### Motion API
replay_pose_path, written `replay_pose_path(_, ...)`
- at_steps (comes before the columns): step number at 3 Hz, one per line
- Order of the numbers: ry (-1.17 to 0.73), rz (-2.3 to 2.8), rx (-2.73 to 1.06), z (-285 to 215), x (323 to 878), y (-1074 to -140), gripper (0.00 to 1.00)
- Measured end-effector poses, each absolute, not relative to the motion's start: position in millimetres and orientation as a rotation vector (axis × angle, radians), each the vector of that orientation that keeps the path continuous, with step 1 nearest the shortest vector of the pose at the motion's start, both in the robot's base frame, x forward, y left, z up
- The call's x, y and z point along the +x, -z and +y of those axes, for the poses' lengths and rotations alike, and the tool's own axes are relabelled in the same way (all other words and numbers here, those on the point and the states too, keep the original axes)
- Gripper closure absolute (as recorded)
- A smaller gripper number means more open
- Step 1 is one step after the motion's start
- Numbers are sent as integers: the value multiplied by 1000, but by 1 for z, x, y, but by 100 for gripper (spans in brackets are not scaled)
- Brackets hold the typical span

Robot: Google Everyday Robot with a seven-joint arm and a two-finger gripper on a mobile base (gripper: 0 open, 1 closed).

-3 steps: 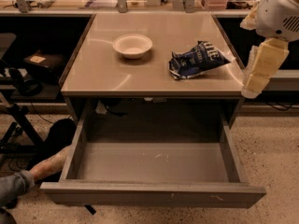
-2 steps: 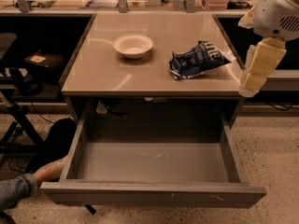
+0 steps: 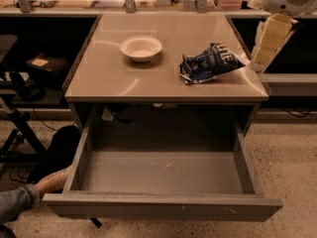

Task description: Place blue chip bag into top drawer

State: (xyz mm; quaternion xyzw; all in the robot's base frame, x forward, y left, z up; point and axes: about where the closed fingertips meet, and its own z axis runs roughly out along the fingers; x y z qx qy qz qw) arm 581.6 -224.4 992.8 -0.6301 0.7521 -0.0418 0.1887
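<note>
While blue chip bag point(image 3: 210, 63) lies crumpled, blocky cream tool point(image 3: 262, 58) beside it

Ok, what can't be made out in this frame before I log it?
1. Hand, just past the table's right edge beside the blue chip bag: its arm is cut off by the top edge of the camera view.
2. Blue chip bag's lettering: creases hide most of it.
3. Back of the open top drawer: shadowed under the table top.
4. Person at lower left: cut off by the frame's edge.

Open top drawer point(image 3: 163, 175) lies unobstructed; gripper point(image 3: 261, 61) hangs right of blue chip bag point(image 3: 210, 63).
</note>
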Motion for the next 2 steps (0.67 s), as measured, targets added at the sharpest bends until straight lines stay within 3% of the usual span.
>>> replay_pose_path(2,-121,2114,-1789,-209,670,-933,0)
